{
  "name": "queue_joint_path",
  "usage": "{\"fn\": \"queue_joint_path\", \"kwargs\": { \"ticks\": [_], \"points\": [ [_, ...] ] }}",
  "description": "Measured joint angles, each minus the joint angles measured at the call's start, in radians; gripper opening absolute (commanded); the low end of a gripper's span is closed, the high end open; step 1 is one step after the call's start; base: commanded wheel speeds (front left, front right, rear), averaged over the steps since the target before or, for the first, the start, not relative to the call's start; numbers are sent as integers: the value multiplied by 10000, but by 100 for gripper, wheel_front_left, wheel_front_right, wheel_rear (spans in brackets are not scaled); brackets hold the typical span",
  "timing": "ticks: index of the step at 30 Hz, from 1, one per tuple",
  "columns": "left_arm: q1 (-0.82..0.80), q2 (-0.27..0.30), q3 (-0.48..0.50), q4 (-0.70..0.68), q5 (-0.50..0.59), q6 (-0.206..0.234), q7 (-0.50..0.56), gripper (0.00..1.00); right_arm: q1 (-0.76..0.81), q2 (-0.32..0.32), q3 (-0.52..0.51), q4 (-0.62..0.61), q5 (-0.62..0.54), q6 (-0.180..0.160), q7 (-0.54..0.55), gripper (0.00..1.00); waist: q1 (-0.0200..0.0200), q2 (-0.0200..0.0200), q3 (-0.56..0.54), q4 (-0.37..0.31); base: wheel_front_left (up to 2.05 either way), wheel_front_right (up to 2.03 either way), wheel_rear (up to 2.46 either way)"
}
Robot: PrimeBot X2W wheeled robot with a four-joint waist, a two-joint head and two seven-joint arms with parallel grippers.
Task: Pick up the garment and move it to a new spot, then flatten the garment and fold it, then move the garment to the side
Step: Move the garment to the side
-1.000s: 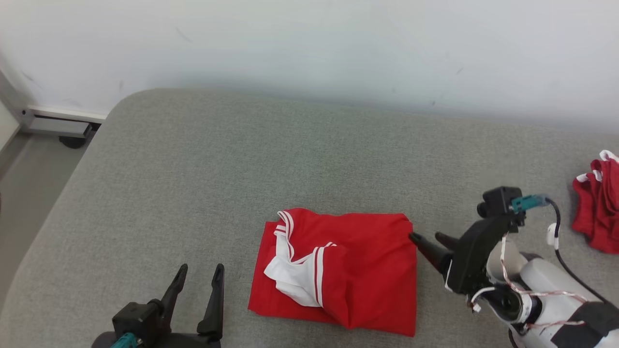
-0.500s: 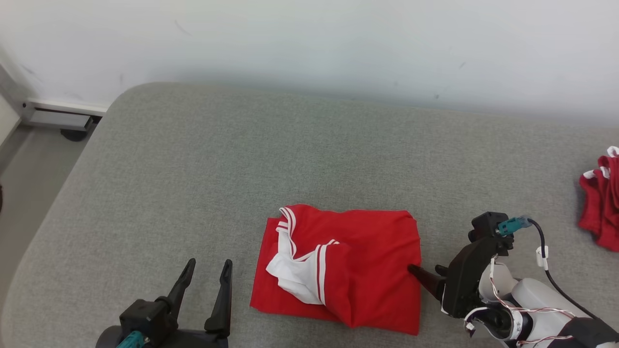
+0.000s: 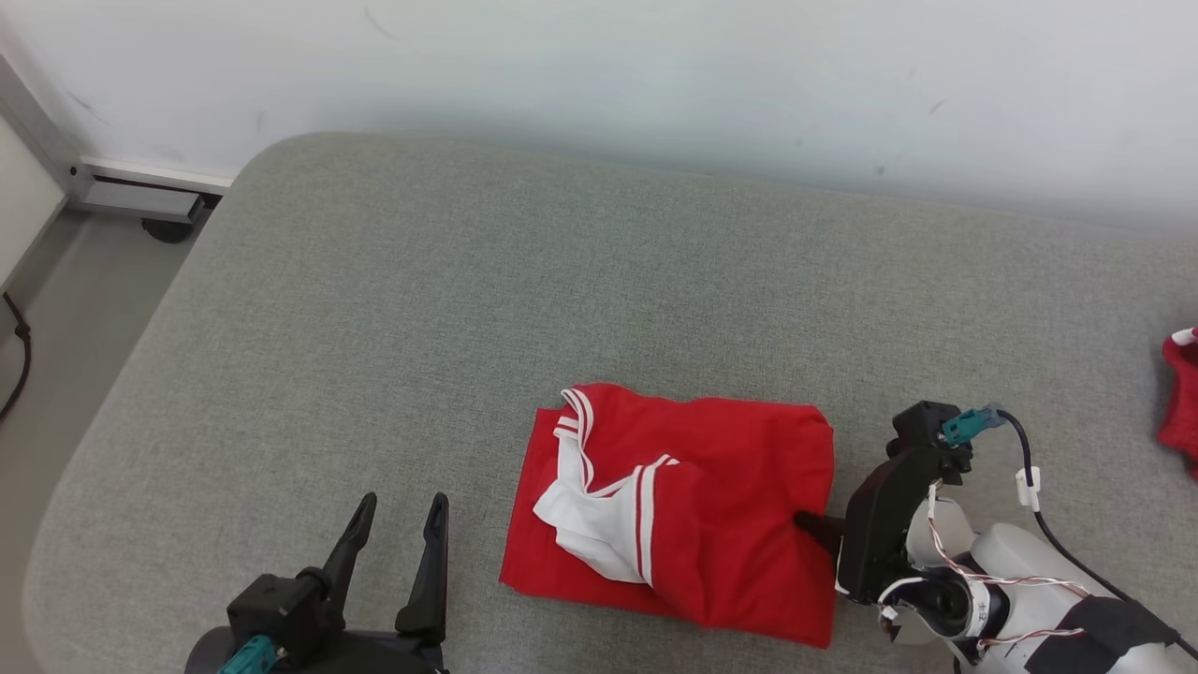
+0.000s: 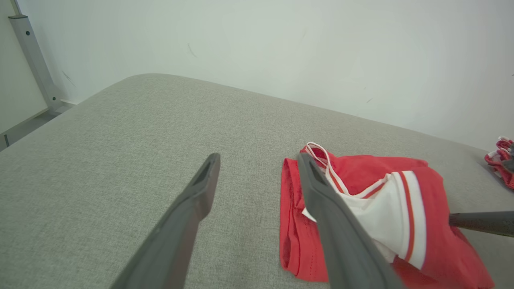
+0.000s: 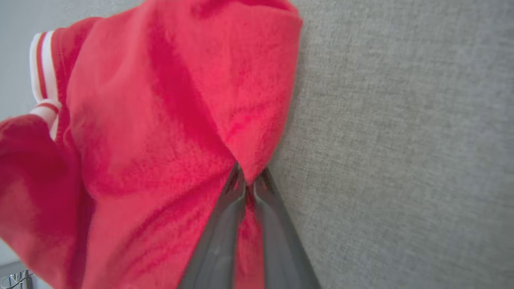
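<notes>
**Right gripper (image 5: 247,181) closes on the garment's (image 3: 739,487) edge**

The right gripper has come nearer along the garment's side. Its fingers, apart a second ago, are now pinched together on a ridge of red cloth at their tips. The garment lies folded on the cushion (image 3: 468,328) and stretches away from that grip toward the left gripper (image 3: 402,504). The left gripper hangs just beyond the left edge, fingers spread wide and holding nothing. Folding looks done, so I judge this to be the grasp for moving the garment aside. The next move calls for a low lift or drag that keeps the layers stacked, since a pinch on one edge may let the fold spill open
</notes>
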Motion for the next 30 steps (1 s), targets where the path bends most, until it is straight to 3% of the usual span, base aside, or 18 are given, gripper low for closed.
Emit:
{"fn": "queue_joint_path", "kwargs": {
  "ticks": [6,13,30],
  "points": [
    [-2,61,40,8,196,4,0,100,-569,-176,-138,169,-4,0,140,0,0,0,-9,-99,0,0,0],
    [-2,360,92,25,639,8,88,100,-1161,-859,-291,345,-224,-2,238,0,0,0,-78,-368,0,0,0],
    [225,288,347,-209,892,10,341,100,-2640,-2508,-642,673,-581,12,989,0,0,0,-166,-924,0,0,0]
  ]
}}
